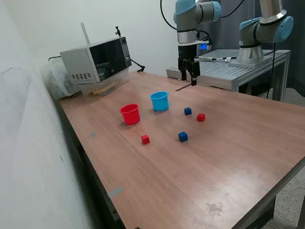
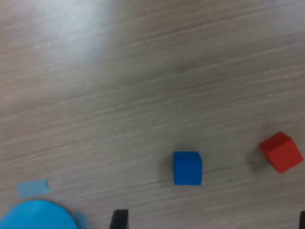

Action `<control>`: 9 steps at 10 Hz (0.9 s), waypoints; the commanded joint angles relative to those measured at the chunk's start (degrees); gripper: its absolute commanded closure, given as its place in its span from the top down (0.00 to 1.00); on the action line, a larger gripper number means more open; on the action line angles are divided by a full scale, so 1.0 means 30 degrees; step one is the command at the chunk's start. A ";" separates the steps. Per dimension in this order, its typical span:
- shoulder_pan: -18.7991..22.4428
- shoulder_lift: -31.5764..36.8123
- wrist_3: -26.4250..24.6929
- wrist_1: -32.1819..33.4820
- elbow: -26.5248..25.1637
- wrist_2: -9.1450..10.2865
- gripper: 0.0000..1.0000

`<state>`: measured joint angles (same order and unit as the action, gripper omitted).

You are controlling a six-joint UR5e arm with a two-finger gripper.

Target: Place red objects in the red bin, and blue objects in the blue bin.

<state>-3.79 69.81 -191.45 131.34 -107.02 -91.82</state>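
The red bin (image 1: 129,114) and the light blue bin (image 1: 159,101) stand upright side by side on the wooden table. One red cube (image 1: 145,139) and one blue cube (image 1: 183,136) lie nearer the front. Another blue cube (image 1: 188,111) and red cube (image 1: 200,117) lie to the exterior view's right of the blue bin. My gripper (image 1: 189,76) hangs open and empty above the table, behind those cubes. The wrist view shows a blue cube (image 2: 187,168), a red cube (image 2: 281,151), part of the blue bin's rim (image 2: 38,215) and two dark fingertips (image 2: 119,219).
A microwave (image 1: 97,62) sits at the table's back on the exterior view's left, close to the wall. A second robot arm (image 1: 264,28) stands on a grey metal bench (image 1: 238,69) behind the table. A scrap of blue tape (image 2: 32,188) lies beside the blue bin.
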 commanded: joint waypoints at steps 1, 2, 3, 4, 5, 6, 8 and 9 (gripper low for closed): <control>0.0004 -0.1350 0.0008 0.1245 -0.0039 -0.0010 1.00; -0.0025 -0.1879 0.0008 0.1713 0.0020 -0.0010 1.00; -0.0055 -0.2319 0.0008 0.2037 0.0050 -0.0010 1.00; -0.0171 -0.2643 0.0008 0.2069 0.0050 -0.0010 1.00; -0.0172 -0.2936 0.0008 0.2128 0.0079 -0.0010 1.00; -0.0172 -0.3171 0.0008 0.2389 0.0108 -0.0010 1.00; -0.0172 -0.3669 0.0008 0.2450 0.0371 -0.0010 1.00; -0.0172 -0.3874 0.0037 0.2450 0.0401 -0.0010 1.00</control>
<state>-4.29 59.22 -191.40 138.54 -106.13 -91.84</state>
